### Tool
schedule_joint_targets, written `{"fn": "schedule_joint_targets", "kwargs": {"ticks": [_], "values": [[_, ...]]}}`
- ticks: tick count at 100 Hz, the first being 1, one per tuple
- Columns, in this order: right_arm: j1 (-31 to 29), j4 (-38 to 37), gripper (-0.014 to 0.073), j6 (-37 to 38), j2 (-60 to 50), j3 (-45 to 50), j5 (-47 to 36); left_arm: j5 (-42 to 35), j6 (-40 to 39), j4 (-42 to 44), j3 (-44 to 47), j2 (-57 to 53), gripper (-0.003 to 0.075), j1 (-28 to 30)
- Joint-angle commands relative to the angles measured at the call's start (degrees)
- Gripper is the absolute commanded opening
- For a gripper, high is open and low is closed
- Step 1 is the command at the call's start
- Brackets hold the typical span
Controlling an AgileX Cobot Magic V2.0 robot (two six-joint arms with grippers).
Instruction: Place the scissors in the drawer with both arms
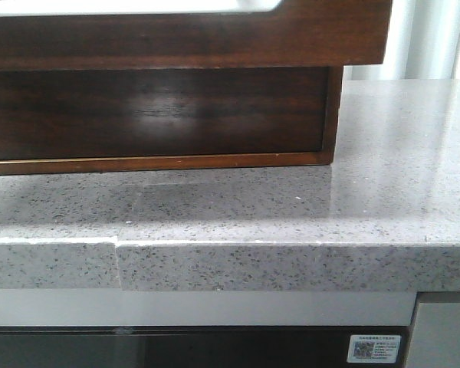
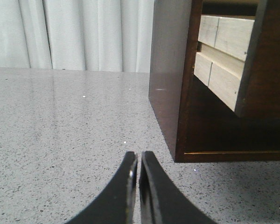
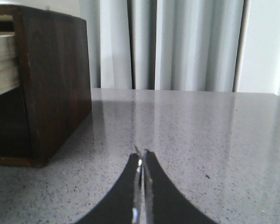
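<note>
The drawer (image 1: 184, 38), a glossy dark brown front with a pale rounded shape along its upper edge, stands pulled out of the dark wood cabinet (image 1: 161, 115) in the front view. Its pale wooden side shows in the left wrist view (image 2: 224, 56) and the right wrist view (image 3: 2, 65). My left gripper (image 2: 139, 157) is shut and empty, low over the counter to the left of the cabinet. My right gripper (image 3: 142, 155) is shut, low over the counter to the cabinet's right. No scissors show in any view. Neither gripper shows in the front view.
The cabinet stands on a grey speckled stone counter (image 1: 383, 192) with a front edge (image 1: 291, 264) and a seam (image 1: 116, 253). White curtains (image 2: 74, 32) hang behind. Bare counter lies on both sides of the cabinet.
</note>
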Motion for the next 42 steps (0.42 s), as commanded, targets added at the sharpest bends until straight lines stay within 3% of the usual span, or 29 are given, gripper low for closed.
{"fn": "schedule_joint_targets", "kwargs": {"ticks": [1, 42], "values": [[-0.21, -2.51, -0.0069, 2.85, -1.22, 0.87, -6.94, -4.25, -0.43, -0.1, 2.13, -1.84, -0.002, 0.09], [-0.21, -2.51, -0.0069, 2.85, -1.22, 0.87, -7.71, -4.25, -0.43, -0.1, 2.13, -1.84, -0.002, 0.09]]}}
